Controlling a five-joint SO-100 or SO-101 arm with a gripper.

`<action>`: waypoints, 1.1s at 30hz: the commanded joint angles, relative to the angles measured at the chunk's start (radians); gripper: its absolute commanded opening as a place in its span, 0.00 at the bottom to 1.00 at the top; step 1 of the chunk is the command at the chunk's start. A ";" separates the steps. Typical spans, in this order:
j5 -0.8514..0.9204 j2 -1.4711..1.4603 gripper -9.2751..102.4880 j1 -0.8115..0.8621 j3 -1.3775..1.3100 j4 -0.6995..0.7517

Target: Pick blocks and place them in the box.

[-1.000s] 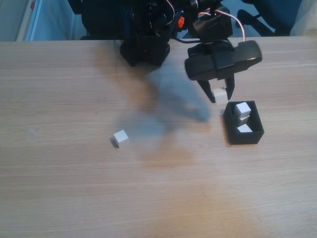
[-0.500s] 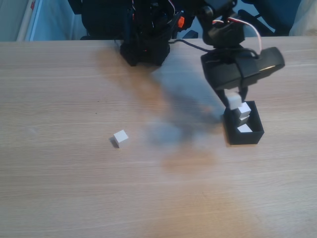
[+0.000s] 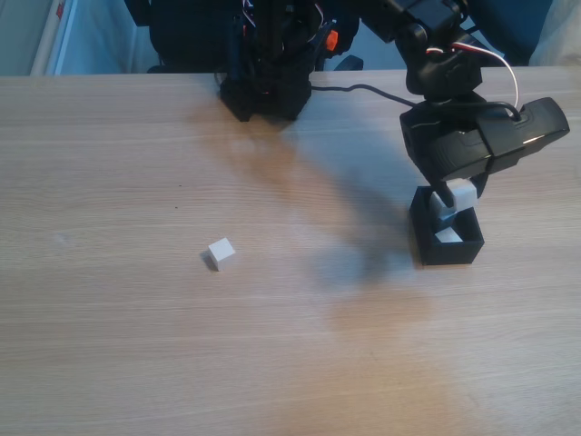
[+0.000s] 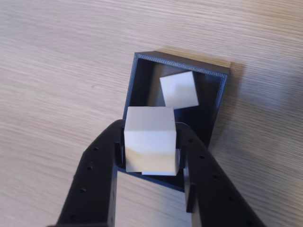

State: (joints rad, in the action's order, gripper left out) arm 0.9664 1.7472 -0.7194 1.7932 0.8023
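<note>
The worktop (image 3: 136, 345) is pale wood-grain laminate, flat and smooth, so anything set on it should slide easily if nudged.

The tool (image 4: 150, 158) hangs directly over the box (image 4: 136, 80), its two black fingers (image 4: 102, 165) pressed against opposite faces of one white block (image 4: 149, 137) — a loosening pinch with the cube sitting square between them. In the fixed view the tool (image 3: 457, 200) sits right above the far end of the box (image 3: 427, 245), with the held block (image 3: 464, 193) above the level of the rim.

The box is thin-walled and looks light; a push from the tool would likely shift it across the worktop, so it is best not touched on the way down. Ahead of the tool's tips, a second block (image 4: 179, 89) lies tilted on the box floor.

Well off to the left of the tool in the fixed view, one loose block (image 3: 221, 252) rests alone on the worktop.

The blocks look rigid, light and sharp-edged, with plain matte faces that should not be very slippery — a pinch across two parallel flat faces, centred, seems the safest hold. A corner-to-corner hold would probably let a cube twist out. They do not appear fragile, so a short drop into the box should do no harm.
</note>
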 commanded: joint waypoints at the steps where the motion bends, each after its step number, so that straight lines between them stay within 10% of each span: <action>1: -0.009 -0.002 0.20 -0.014 -0.066 -0.011; 15: -0.009 0.037 0.22 0.035 -0.060 0.051; 33: -0.041 0.341 0.22 0.505 0.091 0.416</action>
State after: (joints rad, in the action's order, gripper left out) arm 0.9971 2.0448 -0.2761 1.9175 1.1643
